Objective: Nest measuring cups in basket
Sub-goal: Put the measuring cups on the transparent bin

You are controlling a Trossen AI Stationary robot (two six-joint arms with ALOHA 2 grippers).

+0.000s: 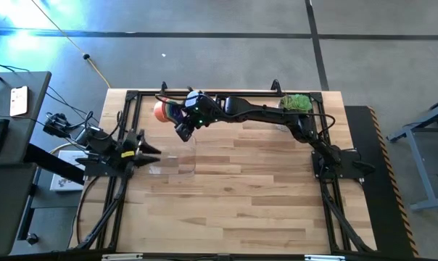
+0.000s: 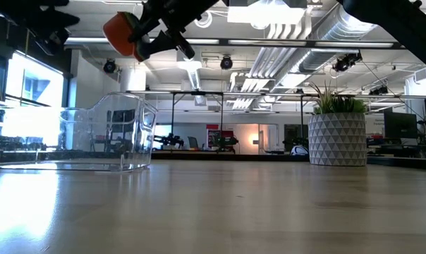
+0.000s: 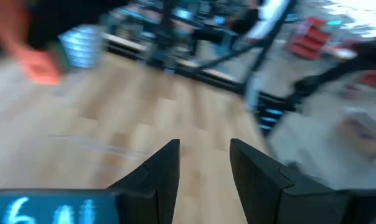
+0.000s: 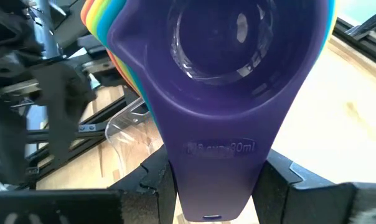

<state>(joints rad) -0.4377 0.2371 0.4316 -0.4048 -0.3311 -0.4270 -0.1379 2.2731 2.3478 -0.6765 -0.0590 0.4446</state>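
Note:
The measuring cups [image 4: 225, 68] are nested in one stack, purple innermost, with orange, yellow and other coloured rims showing at its edge [image 4: 104, 25]. My right gripper [image 4: 213, 186] is shut on the stack's handles and holds it high over the table's far left [image 1: 167, 111], above the basket; the stack's orange bottom shows in the low view [image 2: 121, 32]. The clear basket [image 2: 107, 137] rests on its flat bottom on the table [image 1: 177, 158]. My left gripper [image 3: 203, 168] is open and empty at the basket's left side [image 1: 150, 152]. My right gripper pinches the stacked handles between its two fingers, with the purple handle [image 4: 213, 168] uppermost, near the free end. The fingers lie along the handles. The stack is lifted clear of the table and basket, its bowls out beyond the fingertips.
A white patterned pot with a green plant [image 2: 338, 134] stands at the table's far right [image 1: 296, 103]. The dark frame rails [image 1: 204, 94] run along the table's far, left and right sides. Bare wood [image 1: 241, 196] fills the middle and near half.

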